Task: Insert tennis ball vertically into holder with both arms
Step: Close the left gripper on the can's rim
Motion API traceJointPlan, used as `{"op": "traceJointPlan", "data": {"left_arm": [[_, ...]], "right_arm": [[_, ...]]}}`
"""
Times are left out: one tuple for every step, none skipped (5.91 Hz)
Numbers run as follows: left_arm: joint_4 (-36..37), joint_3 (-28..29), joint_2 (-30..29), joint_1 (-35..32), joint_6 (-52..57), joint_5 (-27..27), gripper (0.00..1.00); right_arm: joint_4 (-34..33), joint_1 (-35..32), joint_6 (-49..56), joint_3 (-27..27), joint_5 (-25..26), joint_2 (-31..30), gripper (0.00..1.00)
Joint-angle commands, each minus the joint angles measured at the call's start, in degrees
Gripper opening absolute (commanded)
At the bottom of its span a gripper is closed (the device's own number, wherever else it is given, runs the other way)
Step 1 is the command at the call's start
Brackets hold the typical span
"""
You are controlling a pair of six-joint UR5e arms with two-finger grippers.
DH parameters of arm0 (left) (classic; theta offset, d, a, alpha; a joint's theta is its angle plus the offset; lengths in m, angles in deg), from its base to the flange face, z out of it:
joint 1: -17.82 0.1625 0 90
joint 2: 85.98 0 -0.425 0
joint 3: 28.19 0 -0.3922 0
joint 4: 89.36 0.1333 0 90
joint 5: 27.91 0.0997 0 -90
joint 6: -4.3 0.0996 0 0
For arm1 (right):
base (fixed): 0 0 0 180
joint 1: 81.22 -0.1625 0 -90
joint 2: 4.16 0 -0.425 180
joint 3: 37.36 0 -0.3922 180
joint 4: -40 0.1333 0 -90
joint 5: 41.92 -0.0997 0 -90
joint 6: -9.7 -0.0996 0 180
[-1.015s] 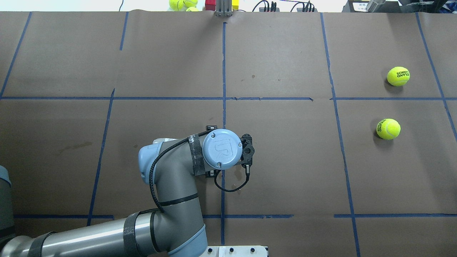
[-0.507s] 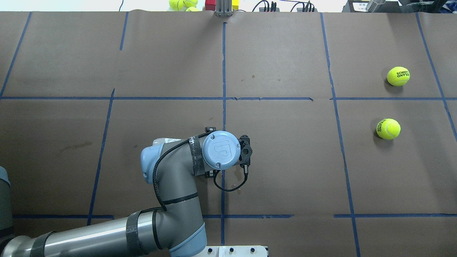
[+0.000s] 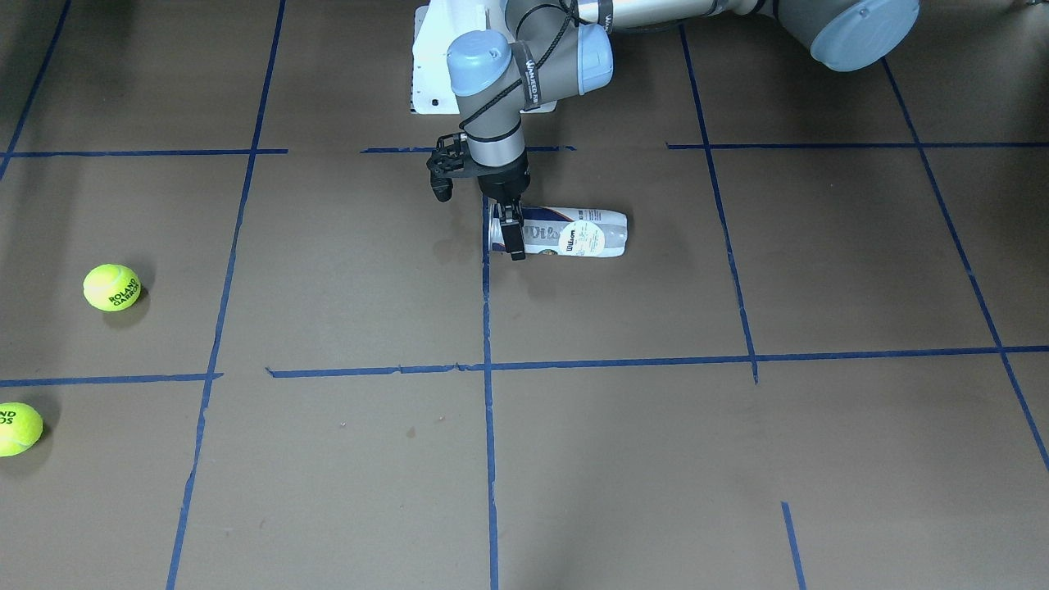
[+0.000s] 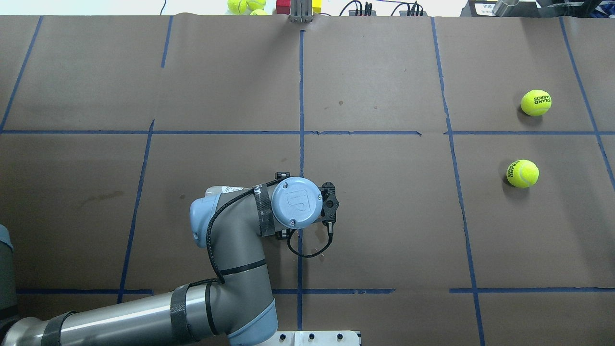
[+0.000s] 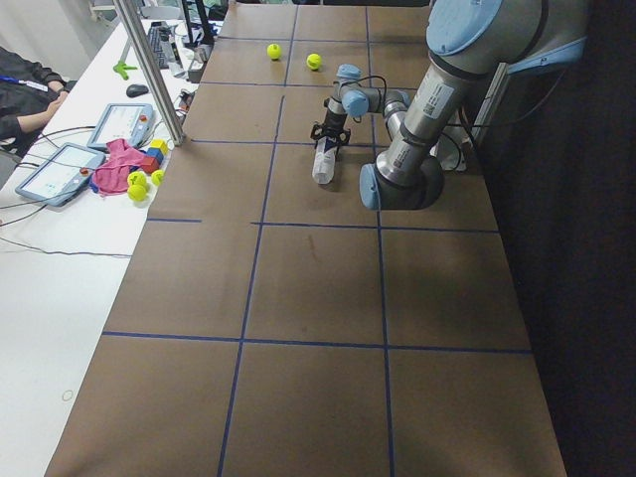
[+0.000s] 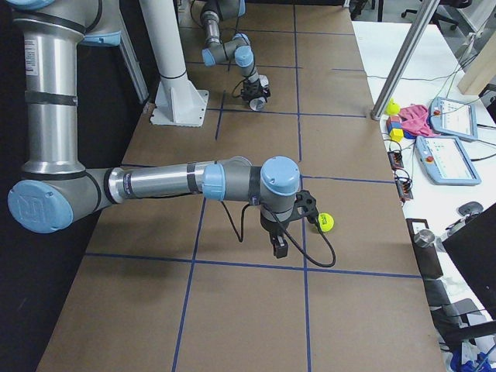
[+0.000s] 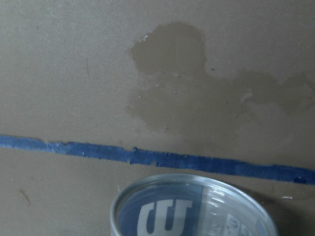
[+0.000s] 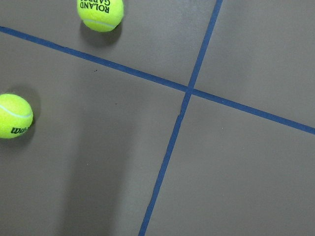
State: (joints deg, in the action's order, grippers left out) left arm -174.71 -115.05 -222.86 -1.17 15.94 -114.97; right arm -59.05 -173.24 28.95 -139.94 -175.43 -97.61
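Holder (image 3: 574,236) is lying on its side on the table (image 3: 697,459), near the robot's base and not yet standing upright. Left gripper (image 3: 508,242) is reaching down over one end, its fingers straddling the tube; I cannot tell whether they are clamping it. One tennis ball (image 4: 522,173) and a second ball (image 4: 535,102) are lying free, well apart from it. Right gripper (image 6: 279,248) is held high near a ball, and I cannot tell how its fingers stand. By my judgement nearly everything is remaining: raising, picking, inserting.
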Motion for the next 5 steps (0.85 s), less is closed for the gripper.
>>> {"op": "traceJointPlan", "data": {"left_arm": [[-2.7, -0.7, -0.1, -0.1, -0.2, 0.0, 0.8], [-4.3, -1.8, -0.1, -0.5, -0.3, 0.0, 0.8], [-7.1, -4.6, -0.1, -1.4, -0.4, -0.2, 0.8], [-8.2, -7.9, -0.2, -2.1, -1.9, -0.3, 0.8], [-10.6, -10.6, -0.3, -3.2, -4.4, -0.5, 0.8]], "right_arm": [[0.0, 0.0, 0.0, 0.0, 0.0, 0.0, 1.0], [0.0, 0.0, 0.0, 0.1, 0.0, 0.0, 1.0], [0.0, 0.0, 0.0, 0.4, 0.0, 0.0, 1.0], [0.0, 0.0, 0.0, 0.4, 0.0, 0.1, 1.0], [0.0, 0.0, 0.0, 0.4, 0.0, 0.1, 1.0]]}}
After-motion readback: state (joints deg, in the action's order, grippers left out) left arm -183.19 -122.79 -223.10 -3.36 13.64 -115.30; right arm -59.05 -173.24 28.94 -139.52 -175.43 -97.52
